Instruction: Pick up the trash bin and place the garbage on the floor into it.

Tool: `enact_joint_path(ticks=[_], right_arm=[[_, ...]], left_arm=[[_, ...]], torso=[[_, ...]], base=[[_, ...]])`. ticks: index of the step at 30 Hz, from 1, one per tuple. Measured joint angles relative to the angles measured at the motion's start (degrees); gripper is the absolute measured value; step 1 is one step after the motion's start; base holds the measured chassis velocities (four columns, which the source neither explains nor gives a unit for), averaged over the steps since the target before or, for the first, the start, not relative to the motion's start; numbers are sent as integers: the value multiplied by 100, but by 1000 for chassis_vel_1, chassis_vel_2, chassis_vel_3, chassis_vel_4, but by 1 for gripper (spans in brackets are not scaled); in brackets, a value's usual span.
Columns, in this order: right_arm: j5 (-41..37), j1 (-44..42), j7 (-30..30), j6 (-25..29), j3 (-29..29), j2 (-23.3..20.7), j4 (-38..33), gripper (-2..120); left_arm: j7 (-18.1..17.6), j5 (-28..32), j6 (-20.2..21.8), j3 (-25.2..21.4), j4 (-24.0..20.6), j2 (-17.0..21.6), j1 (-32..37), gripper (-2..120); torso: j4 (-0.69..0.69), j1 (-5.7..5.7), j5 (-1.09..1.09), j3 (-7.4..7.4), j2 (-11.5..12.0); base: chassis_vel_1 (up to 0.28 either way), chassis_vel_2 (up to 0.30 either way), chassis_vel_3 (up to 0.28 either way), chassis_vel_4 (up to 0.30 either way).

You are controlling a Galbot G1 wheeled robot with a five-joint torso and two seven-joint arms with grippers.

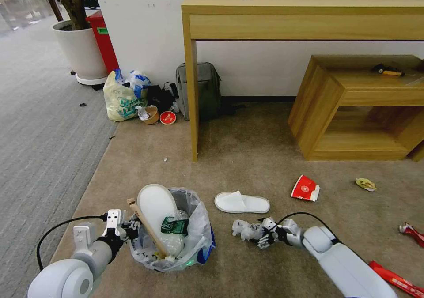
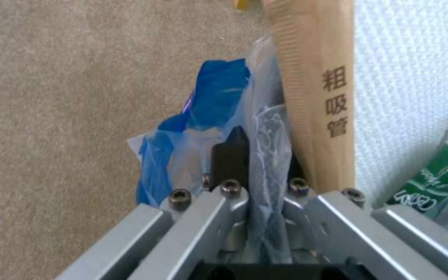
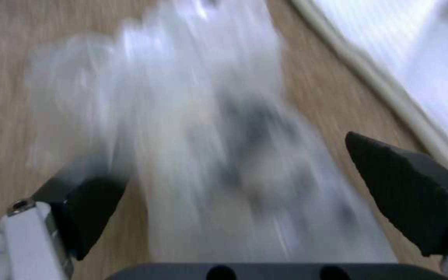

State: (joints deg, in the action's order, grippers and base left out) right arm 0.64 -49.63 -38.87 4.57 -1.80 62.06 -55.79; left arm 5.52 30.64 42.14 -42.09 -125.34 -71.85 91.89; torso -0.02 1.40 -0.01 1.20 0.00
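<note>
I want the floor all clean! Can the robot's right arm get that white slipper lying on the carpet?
Probably not right now: the right gripper has a crumpled clear wrapper between its open fingers. The white slipper lies just beyond, nothing blocking it.

Both arms [image 1: 66, 276] are glossy white, rounded shells with black joints, and a thin black cable [image 1: 57, 231] loops over each forearm. The left gripper [image 2: 255, 163] has silver-grey metal linkage bars fastened with dark hex-socket screws [image 2: 180, 196] and black fingers [image 2: 230, 155]. The right gripper [image 3: 245, 194] has wedge-shaped black rubber fingers [image 3: 410, 194] on pale metal mounts.
</note>
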Motion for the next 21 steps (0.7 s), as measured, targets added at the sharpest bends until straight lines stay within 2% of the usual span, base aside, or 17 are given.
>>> enact_joint_path(ticks=[2, 4, 5, 6, 8, 16, 21], right_arm=[[20, 22, 2, 12, 0, 37, 42, 98], [142, 239, 51, 107, 2, 435, 452, 91], [164, 277, 67, 112, 1, 480, 532, 89], [164, 277, 67, 112, 1, 480, 532, 89], [197, 319, 100, 139, -16, 568, 696, 77], [201, 305, 193, 150, -50, 631, 767, 62], [178, 294, 251, 137, -77, 640, 775, 60]], left_arm=[[-1, -2, 0, 0, 1, 0, 1, 0], [-2, -10, 0, 8, 18, -2, 4, 0], [-3, -13, 0, 10, 33, -2, 2, 0], [-3, -13, 0, 10, 33, -2, 2, 0], [-2, -14, 0, 27, 50, 3, -2, 0], [-1, -20, 0, 44, 57, 34, 13, 0], [-1, -20, 0, 51, 46, 63, 27, 0]], torso=[[0, 0, 0, 0, 0], [3, 0, 0, 0, 0], [2, 0, 2, 0, 0], [2, 0, 2, 0, 0], [-3, -1, 4, -2, -1], [-1, -2, 3, -2, -2], [0, -2, 1, -1, -2]], base=[[0, 0, 0, 0], [0, 0, 0, 0], [0, 0, 0, 0], [0, 0, 0, 0], [0, 0, 0, 0], [0, 0, 0, 0], [0, 0, 0, 0]])
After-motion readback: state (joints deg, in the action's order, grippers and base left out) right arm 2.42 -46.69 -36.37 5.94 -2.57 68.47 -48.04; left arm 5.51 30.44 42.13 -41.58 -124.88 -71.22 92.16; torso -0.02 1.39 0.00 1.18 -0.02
